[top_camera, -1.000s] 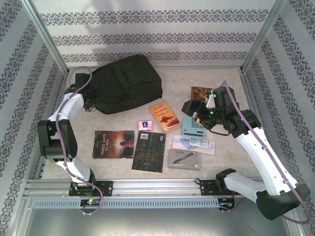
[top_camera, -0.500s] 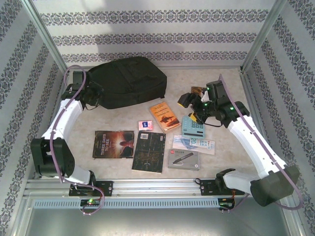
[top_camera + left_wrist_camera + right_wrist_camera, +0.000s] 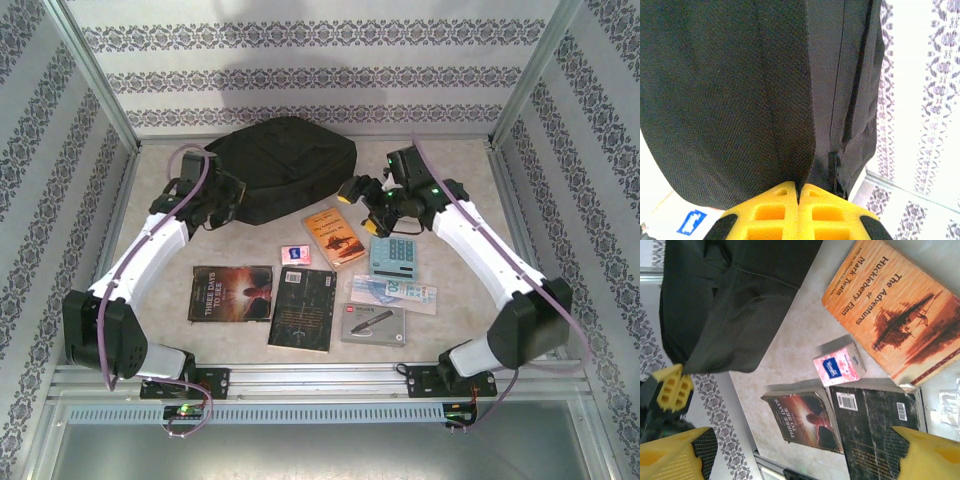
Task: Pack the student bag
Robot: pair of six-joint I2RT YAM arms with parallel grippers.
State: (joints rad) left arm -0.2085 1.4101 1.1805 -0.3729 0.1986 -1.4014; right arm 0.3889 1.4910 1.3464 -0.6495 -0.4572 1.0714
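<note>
Left wrist view: the left gripper [image 3: 798, 186] has its yellow fingers [image 3: 765, 212] pressed fully together, clamping a fold of the student bag [image 3: 730, 90], whose black fabric extends away from the fingertips. Right wrist view: the right gripper [image 3: 797, 435] is spread wide with nothing between its fingers [image 3: 675, 455]. Beyond it on the table [image 3: 800, 340] lie an orange paperback [image 3: 895, 315], a pink tissue packet [image 3: 839, 364], a dark red book [image 3: 802, 422] and a black book [image 3: 875, 425], with the bag at upper left. Top external view: the bag lies at the far centre of the table. The left gripper is at its near-left edge and the right gripper is just off its near-right corner, near the orange paperback. A calculator [image 3: 392, 258] and a grey box [image 3: 372, 323] lie by the right arm.
</note>
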